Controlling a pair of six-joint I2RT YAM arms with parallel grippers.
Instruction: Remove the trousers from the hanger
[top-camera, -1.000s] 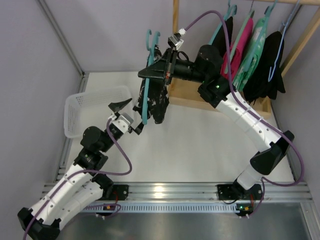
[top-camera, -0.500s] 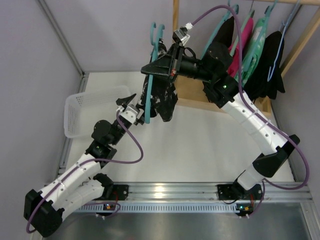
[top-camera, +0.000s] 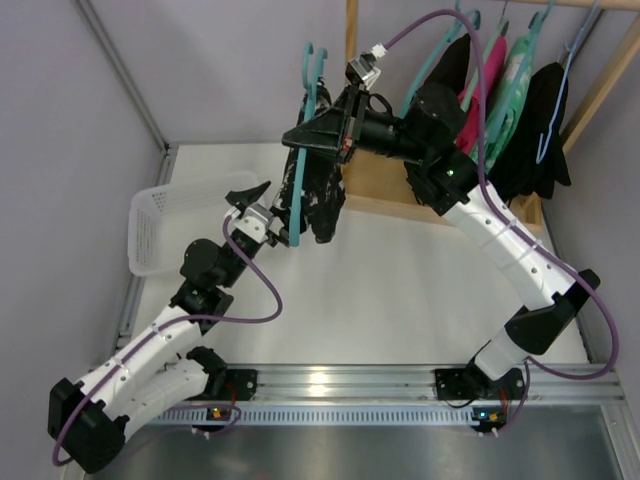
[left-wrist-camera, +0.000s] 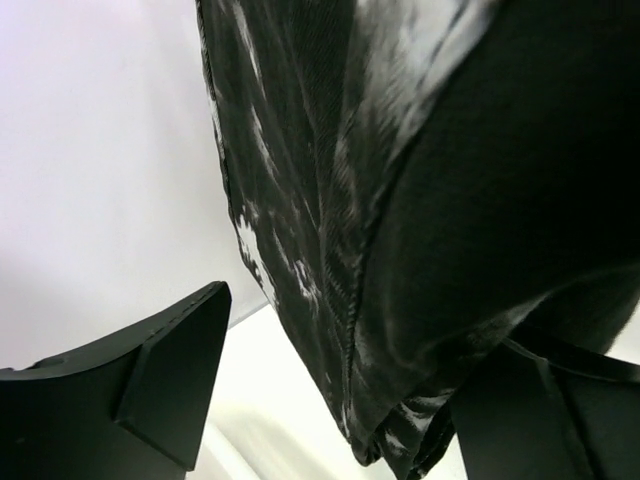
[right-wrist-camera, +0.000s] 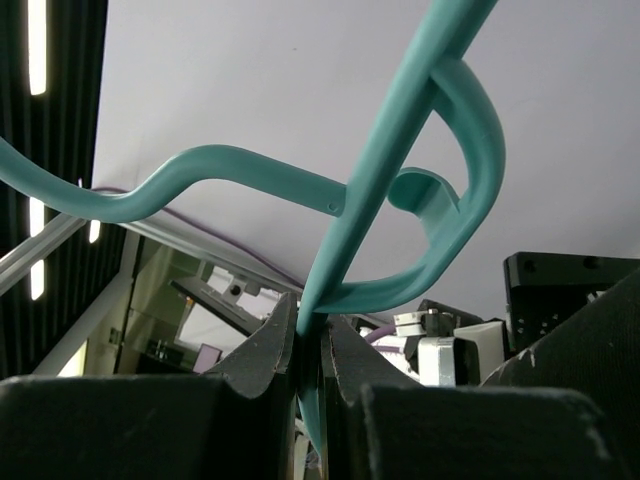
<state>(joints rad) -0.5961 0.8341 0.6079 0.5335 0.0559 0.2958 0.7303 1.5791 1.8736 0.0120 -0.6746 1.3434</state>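
Observation:
The teal hanger (top-camera: 297, 205) hangs in the air at the back middle, and my right gripper (top-camera: 322, 136) is shut on its neck just under the hook. The right wrist view shows the hanger (right-wrist-camera: 400, 120) pinched between both fingers of the right gripper (right-wrist-camera: 312, 345). The black, white-marbled trousers (top-camera: 322, 200) drape from the hanger. My left gripper (top-camera: 267, 212) is open at their lower left. In the left wrist view the trousers (left-wrist-camera: 400, 200) dangle between the spread fingers of the left gripper (left-wrist-camera: 340, 400). They lie close to the right finger, with a gap to the left one.
A white mesh basket (top-camera: 160, 225) sits at the left on the table. At the back right, a wooden rack (top-camera: 385, 185) carries teal hangers with black, pink and green garments (top-camera: 500, 100). Grey walls close in the left and back.
The right arm lifted and turned the hanger slightly. The left arm rose and reached in, so the trousers' lower end now hangs between its open fingers.

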